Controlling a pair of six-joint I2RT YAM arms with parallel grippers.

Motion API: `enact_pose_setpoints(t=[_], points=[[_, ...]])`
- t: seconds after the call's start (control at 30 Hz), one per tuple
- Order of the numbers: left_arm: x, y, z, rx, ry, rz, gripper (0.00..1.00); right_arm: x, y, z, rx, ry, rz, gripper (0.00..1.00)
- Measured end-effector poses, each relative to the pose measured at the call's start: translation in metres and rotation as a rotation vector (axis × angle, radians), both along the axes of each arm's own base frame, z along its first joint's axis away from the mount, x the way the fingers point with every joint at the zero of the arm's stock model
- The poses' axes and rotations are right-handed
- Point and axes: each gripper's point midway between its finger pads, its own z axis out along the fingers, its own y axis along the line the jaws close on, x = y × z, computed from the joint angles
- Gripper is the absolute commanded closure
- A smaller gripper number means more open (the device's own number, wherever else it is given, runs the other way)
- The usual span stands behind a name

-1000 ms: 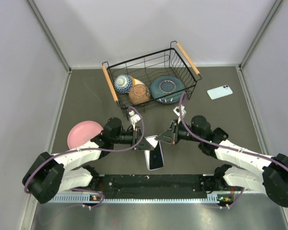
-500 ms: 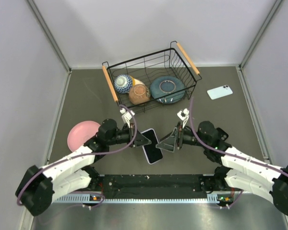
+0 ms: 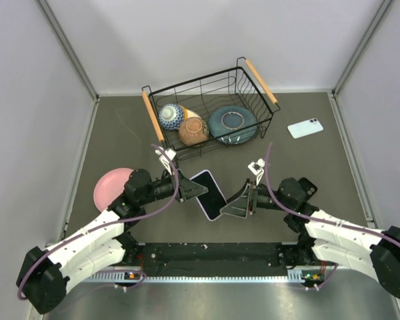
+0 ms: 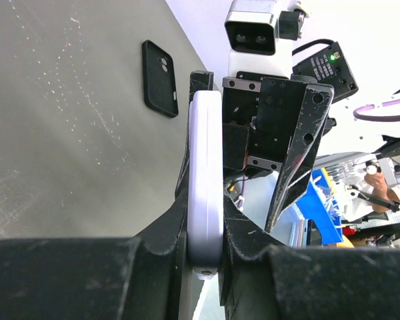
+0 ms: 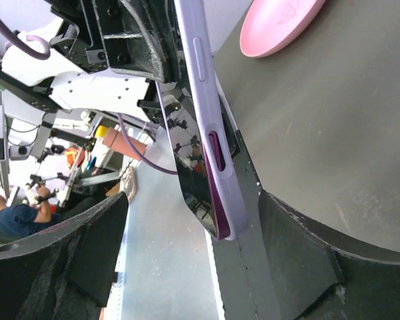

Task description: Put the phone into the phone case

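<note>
A few phones or phone cases (image 4: pixel 205 200), one basket (image 3: pixel 261 81).

No writing, brand, number or sign can be read in any of the views. The pink plate (image 5: pixel 273 27) carries a faint mark near its middle in the right wrist view, but it is too blurred to make out. In the left wrist view, the small dark circuit board (image 4: pixel 323 67) shows a green light. Any print on it is too small to read.
</note>
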Motion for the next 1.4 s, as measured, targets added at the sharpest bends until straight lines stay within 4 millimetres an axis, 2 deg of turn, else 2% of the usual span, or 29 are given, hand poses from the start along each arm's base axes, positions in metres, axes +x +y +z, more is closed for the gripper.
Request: enact_pose_setpoints(t=[0.07, 0.13, 0.17, 0.33, 0.37, 0.43, 0.77, 0.8, 0.83, 0.9, 0.93, 1.13, 1.27, 1.4], points=[[0.000, 0.000, 0.001, -0.012, 0.002, 0.000, 1.00, -0.001, 0.001, 0.004, 0.020, -0.004, 0.010, 0.38], [0.000, 0.000, 0.002, -0.017, 0.005, 0.001, 1.00, -0.002, 0.003, 0.008, 0.035, -0.005, 0.021, 0.44], [-0.001, -0.001, 0.003, -0.022, 0.007, -0.003, 1.00, -0.002, 0.003, 0.008, 0.040, -0.002, 0.021, 0.50], [-0.004, -0.001, 0.005, -0.028, 0.014, -0.008, 1.00, -0.003, 0.001, 0.004, 0.051, 0.021, 0.014, 0.71], [-0.004, 0.000, 0.005, -0.027, 0.012, -0.006, 1.00, -0.002, 0.001, 0.003, 0.048, 0.028, 0.009, 0.83], [-0.003, 0.001, 0.004, -0.009, 0.015, 0.010, 1.00, 0.001, 0.001, 0.000, 0.039, 0.046, -0.009, 1.00], [0.006, 0.006, -0.004, 0.057, 0.053, 0.057, 1.00, 0.010, 0.007, -0.003, -0.063, 0.142, -0.024, 0.99], [0.007, 0.006, -0.004, 0.059, 0.056, 0.060, 1.00, 0.010, 0.007, -0.003, -0.076, 0.145, -0.025, 0.92], [0.007, 0.007, -0.005, 0.060, 0.058, 0.060, 1.00, 0.011, 0.007, -0.004, -0.090, 0.147, -0.024, 0.79], [0.006, 0.006, -0.005, 0.060, 0.060, 0.051, 1.00, 0.011, 0.007, -0.005, -0.100, 0.149, -0.024, 0.67], [0.005, 0.005, -0.004, 0.058, 0.054, 0.043, 1.00, 0.010, 0.007, -0.005, -0.101, 0.154, -0.025, 0.57], [-0.002, -0.001, -0.009, 0.062, 0.066, -0.027, 1.00, 0.009, 0.003, 0.012, -0.063, 0.069, -0.032, 0.34], [-0.014, -0.004, -0.013, 0.065, 0.084, -0.101, 1.00, 0.008, 0.002, 0.026, -0.033, -0.030, -0.021, 0.32], [-0.025, -0.006, -0.012, 0.047, 0.087, -0.167, 1.00, 0.013, 0.007, 0.025, -0.055, -0.069, -0.007, 0.37]])
